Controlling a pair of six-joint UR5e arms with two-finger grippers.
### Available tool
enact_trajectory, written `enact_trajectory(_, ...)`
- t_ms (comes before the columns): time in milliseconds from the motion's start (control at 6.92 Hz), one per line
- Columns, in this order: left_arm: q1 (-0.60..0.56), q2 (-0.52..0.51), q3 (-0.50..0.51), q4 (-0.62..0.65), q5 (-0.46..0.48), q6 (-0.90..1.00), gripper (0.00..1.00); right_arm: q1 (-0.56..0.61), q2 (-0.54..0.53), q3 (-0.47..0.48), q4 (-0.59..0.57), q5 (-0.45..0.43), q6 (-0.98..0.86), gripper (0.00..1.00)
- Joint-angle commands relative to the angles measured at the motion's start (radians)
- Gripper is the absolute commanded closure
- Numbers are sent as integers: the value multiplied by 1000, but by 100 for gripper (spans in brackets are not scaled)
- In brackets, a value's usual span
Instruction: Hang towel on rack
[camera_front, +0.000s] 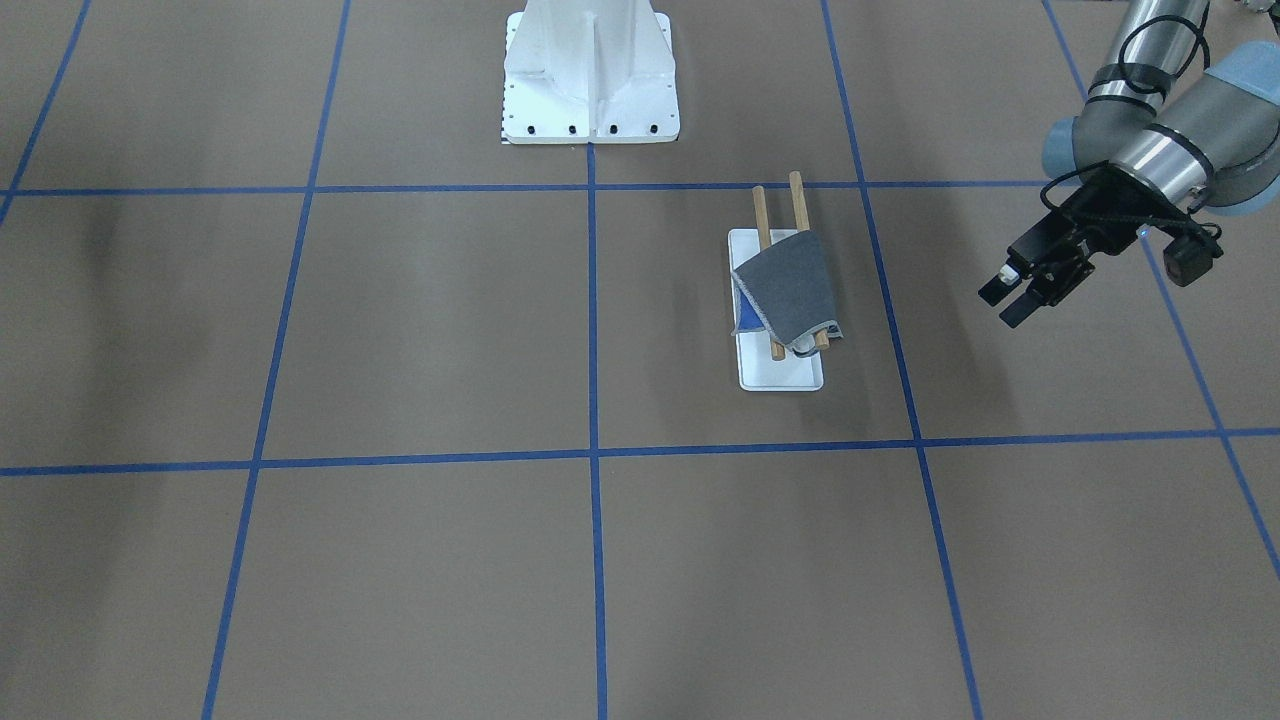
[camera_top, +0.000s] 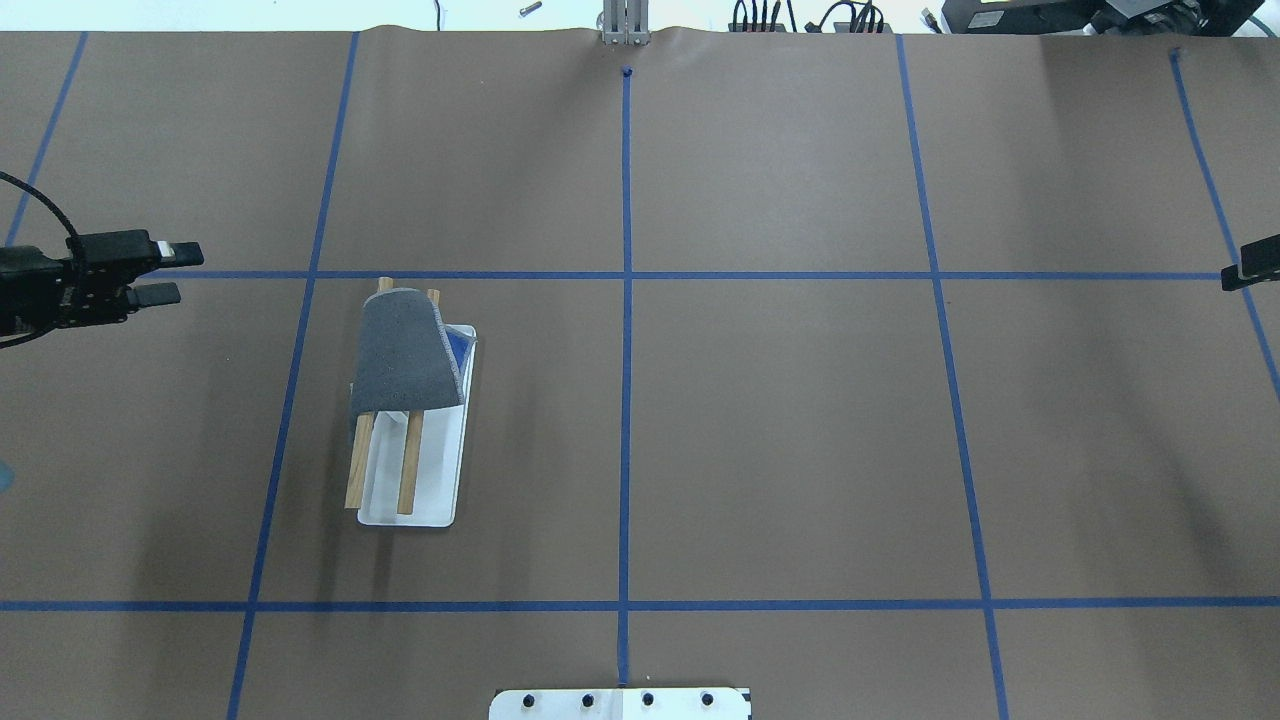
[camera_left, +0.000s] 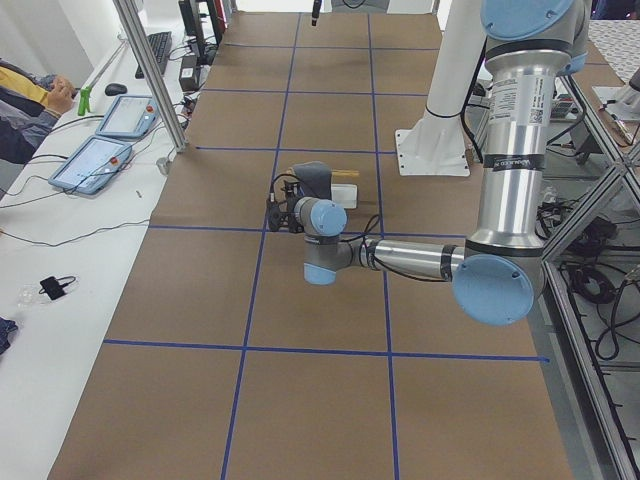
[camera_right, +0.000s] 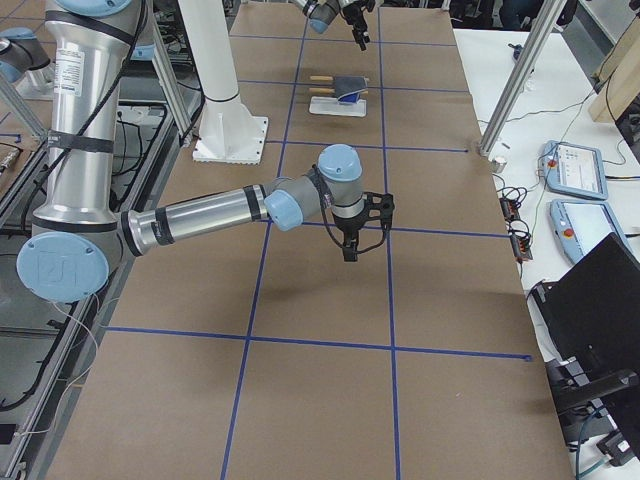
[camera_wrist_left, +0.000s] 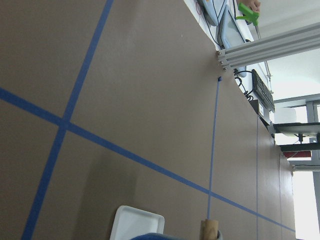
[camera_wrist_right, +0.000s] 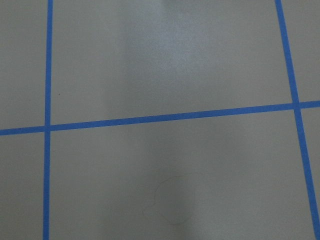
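Note:
The towel (camera_top: 400, 350) is grey with a bit of blue reverse showing at its edge. It lies draped over the far end of the rack's two wooden bars (camera_top: 408, 465). The rack (camera_top: 430, 500) has a white base. The towel also shows in the front view (camera_front: 785, 290) and the right view (camera_right: 350, 88). My left gripper (camera_top: 165, 272) is open and empty, off to the left of the rack and above the table; it also shows in the front view (camera_front: 1008, 302). My right gripper (camera_right: 350, 245) hovers far from the rack, and only its tip shows at the overhead view's right edge (camera_top: 1250, 268). It is open.
The robot's white base (camera_front: 590, 80) stands at the table's near edge. Blue tape lines (camera_top: 625, 400) grid the brown table. Tablets (camera_left: 95, 160), cables and operators' hands lie beyond the far edge. An aluminium post (camera_left: 150, 70) stands at that edge.

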Motion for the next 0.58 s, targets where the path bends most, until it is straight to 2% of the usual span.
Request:
enact_trajectory(0, -91, 72, 5, 213, -10, 440, 2, 3, -8, -10, 0, 2, -31, 0)
enact_trajectory(289, -243, 74, 16, 451, 31, 868, 2, 12, -11, -23, -3, 1, -63, 0)
enact_trajectory(433, -295, 74, 19, 555, 63, 1145, 2, 25, -11, -39, -3, 2, -96, 0)
